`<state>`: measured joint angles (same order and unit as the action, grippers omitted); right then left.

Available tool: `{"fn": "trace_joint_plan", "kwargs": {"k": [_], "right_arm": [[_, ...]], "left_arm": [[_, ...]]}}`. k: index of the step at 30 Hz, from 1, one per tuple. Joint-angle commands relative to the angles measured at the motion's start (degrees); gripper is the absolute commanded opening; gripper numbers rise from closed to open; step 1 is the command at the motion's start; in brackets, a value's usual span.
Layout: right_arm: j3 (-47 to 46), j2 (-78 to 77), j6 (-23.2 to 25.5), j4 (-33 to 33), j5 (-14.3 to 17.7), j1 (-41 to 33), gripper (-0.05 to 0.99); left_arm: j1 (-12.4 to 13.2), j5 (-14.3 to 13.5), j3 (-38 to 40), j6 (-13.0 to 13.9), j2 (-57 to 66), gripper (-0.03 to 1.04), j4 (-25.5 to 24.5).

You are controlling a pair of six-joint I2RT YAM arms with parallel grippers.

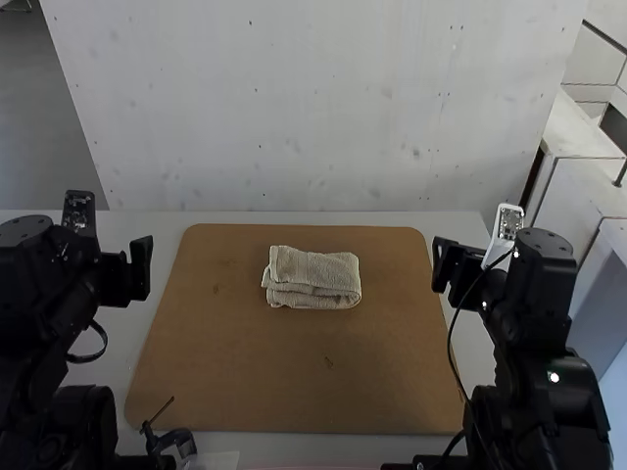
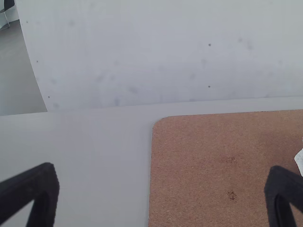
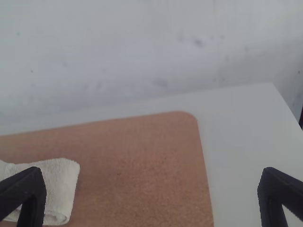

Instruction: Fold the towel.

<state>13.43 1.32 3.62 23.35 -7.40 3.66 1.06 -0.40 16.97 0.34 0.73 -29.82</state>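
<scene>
The beige towel [image 1: 312, 278] lies folded into a small, thick rectangle on the brown board, its layers showing along the near edge. My left gripper [image 1: 127, 273] is off to the left of the towel, by the board's left edge, and my right gripper [image 1: 447, 266] is off to its right. In the left wrist view my left gripper [image 2: 162, 191] stands open, with a sliver of the towel [image 2: 299, 161] at the picture's edge. My right gripper [image 3: 152, 194] is also open, and the folded end of the towel [image 3: 59, 187] shows partly behind one finger.
The brown board [image 1: 245, 377] lies on a light grey table [image 1: 323, 217] in front of a pale wall. Near the board's front left edge is a small dark clamp-like object [image 1: 174, 440] with a thin rod. A cable hangs beside the right arm.
</scene>
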Motion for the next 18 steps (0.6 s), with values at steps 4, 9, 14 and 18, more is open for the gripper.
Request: {"fn": "trace_joint_plan", "kwargs": {"k": [4,9,14,18], "right_arm": [[4.32,0.17,-1.33,8.2,0.72,0.12,0.96],[4.32,-1.06,-1.24,8.2,2.56,-0.06,0.96],[4.32,-0.97,-1.51,8.2,2.56,-0.06,0.96],[4.32,-0.97,-2.21,8.2,2.56,-0.15,0.96]], "left_arm": [[-0.44,0.49,0.61,0.89,0.23,0.97,-0.67],[-0.27,0.49,1.22,0.8,-0.2,0.97,-2.87],[-0.36,0.32,1.22,0.8,-0.29,0.98,-2.87],[-0.36,0.32,1.22,0.8,-0.29,0.98,-2.87]]}}
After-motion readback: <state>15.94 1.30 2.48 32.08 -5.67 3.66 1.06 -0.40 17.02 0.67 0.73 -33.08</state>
